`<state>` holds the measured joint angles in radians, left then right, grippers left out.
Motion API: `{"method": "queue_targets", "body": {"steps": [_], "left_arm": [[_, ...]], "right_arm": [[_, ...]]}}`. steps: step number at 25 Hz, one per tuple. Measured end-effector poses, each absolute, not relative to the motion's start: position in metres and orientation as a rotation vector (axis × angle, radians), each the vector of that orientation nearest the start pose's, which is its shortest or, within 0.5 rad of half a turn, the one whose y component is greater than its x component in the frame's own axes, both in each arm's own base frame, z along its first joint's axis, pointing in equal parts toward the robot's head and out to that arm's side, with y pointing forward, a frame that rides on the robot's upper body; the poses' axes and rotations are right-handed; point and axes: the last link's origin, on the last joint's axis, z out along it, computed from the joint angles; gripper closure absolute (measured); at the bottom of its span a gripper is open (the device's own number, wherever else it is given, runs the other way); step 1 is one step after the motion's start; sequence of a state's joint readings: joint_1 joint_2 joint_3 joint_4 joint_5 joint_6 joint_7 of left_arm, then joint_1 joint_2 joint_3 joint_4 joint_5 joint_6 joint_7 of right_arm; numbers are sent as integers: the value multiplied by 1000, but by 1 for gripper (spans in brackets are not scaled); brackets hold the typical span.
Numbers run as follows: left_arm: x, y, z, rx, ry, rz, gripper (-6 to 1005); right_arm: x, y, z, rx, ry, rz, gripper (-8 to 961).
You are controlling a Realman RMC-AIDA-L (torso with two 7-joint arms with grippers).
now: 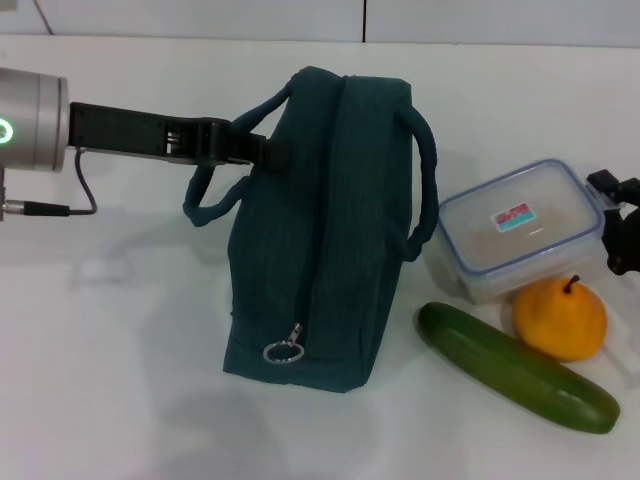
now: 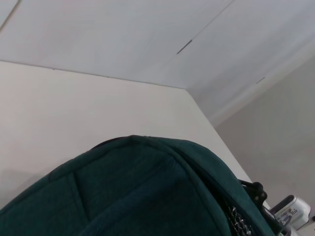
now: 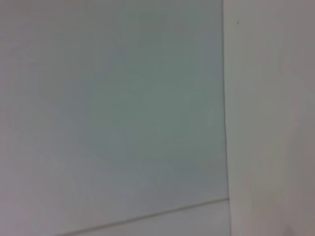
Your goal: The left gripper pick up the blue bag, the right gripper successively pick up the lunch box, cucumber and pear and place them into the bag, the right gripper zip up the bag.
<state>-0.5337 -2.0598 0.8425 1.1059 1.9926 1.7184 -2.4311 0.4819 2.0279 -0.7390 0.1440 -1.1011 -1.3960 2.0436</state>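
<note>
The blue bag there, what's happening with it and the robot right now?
The left gripper has reached across to the blue bag at its handle, on the side nearest that arm. The bag stands on the table with its zipper closed. The lunch box, pear and cucumber lie beside it, unpacked. The right gripper holds the lunch box's right end.

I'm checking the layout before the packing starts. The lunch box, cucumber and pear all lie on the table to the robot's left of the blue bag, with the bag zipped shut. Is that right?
One thing is wrong: the side. In the head view the lunch box, cucumber and pear lie to the robot's right of the blue bag, not its left. They are on the table, and the bag looks zipped shut.
</note>
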Motion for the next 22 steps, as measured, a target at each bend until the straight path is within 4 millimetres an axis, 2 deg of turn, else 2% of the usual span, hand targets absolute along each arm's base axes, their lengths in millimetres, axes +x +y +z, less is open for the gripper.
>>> {"method": "queue_targets", "body": {"steps": [9,22], "left_arm": [[-199,342,54,-2649,-1457,-620,915],[-197,349,54,-2671,-1307,-621,916]], "right_arm": [[319,295,-33,-1002,2266,1818,858],[307,293,-22,-908,2243,2036,854]]}}
